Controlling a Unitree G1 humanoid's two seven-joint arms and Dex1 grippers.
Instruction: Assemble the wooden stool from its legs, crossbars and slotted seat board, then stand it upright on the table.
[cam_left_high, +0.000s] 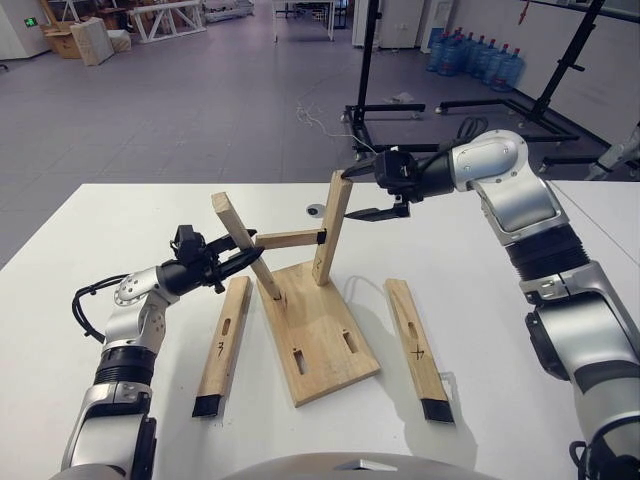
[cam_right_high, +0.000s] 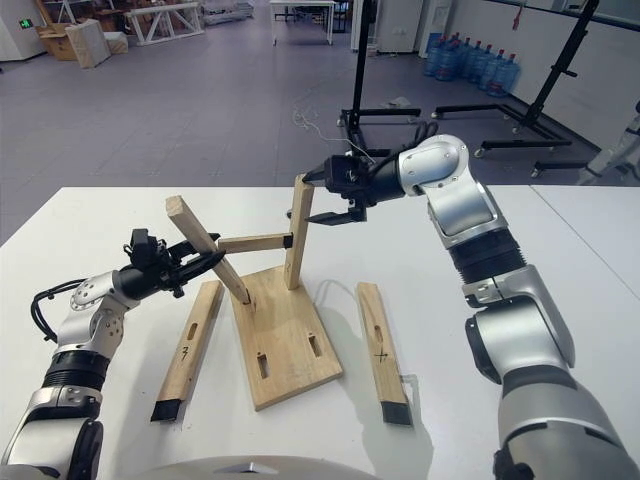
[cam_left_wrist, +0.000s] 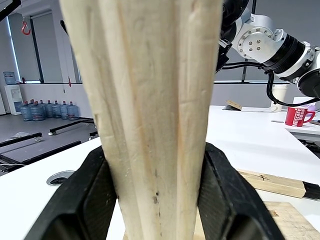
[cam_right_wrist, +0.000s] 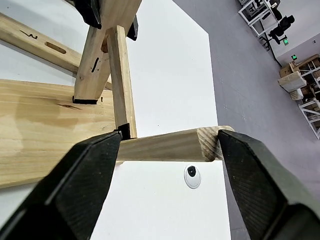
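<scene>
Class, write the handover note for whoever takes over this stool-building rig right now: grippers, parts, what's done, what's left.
Left gripper: shut on the tilted leg.
Right gripper: open, straddling the upright leg at its top.
Seat board lies flat on the table. Both legs stand at its far end, with a crossbar fitted only in the upright one. Left loose leg and right loose leg lie beside it.
Done: two legs, one end of the crossbar.
Left: straighten the tilted leg onto the crossbar, add loose legs, stand the stool upright.
</scene>
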